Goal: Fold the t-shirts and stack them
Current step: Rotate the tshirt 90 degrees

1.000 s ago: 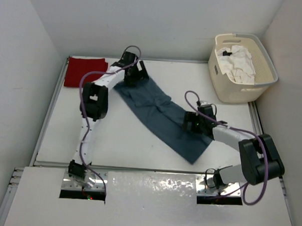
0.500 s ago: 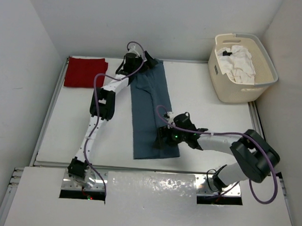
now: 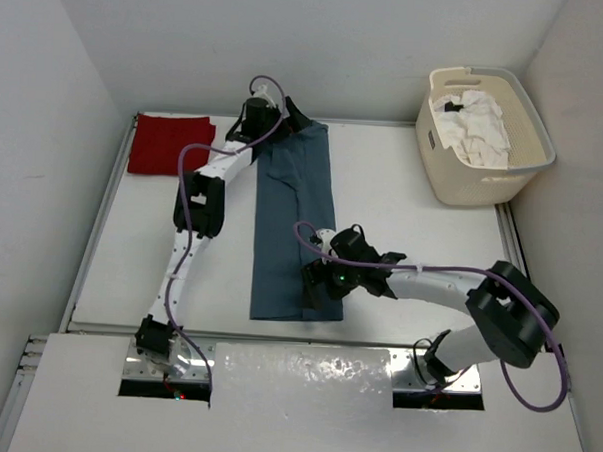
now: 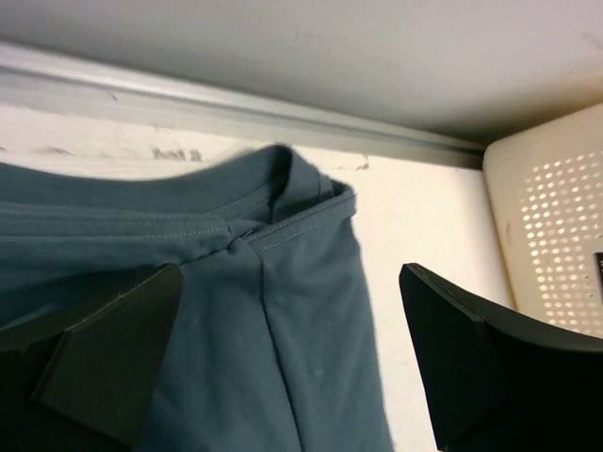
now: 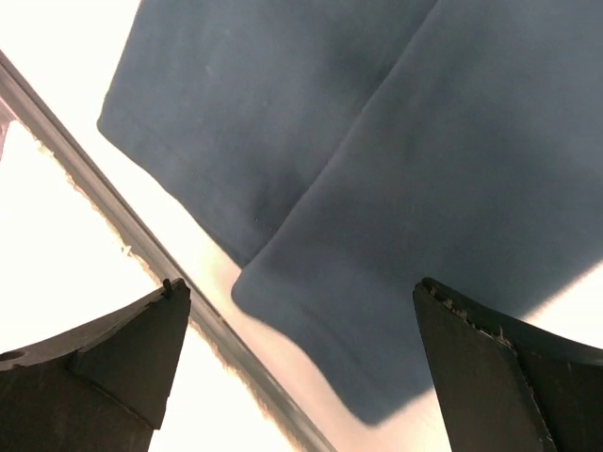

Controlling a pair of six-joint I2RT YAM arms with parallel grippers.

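Observation:
The slate blue-grey t-shirt lies folded in a long narrow strip running from the back rail to the table's near edge. My left gripper hovers over its collar end at the back. In the left wrist view this gripper is open, with the collar between the spread fingers. My right gripper is over the near hem; in the right wrist view it is open above the layered hem. The red t-shirt lies folded at the back left. The white t-shirt is crumpled in the basket.
The cream perforated laundry basket stands at the back right, and its wall shows in the left wrist view. A metal rail runs along the table's near edge just beside the shirt's hem. A wall rises behind the back rail.
The blue-grey shirt has swung from a diagonal to a straight strip running back to front. My right gripper moved left and nearer with its end; my left gripper moved to the back rail.

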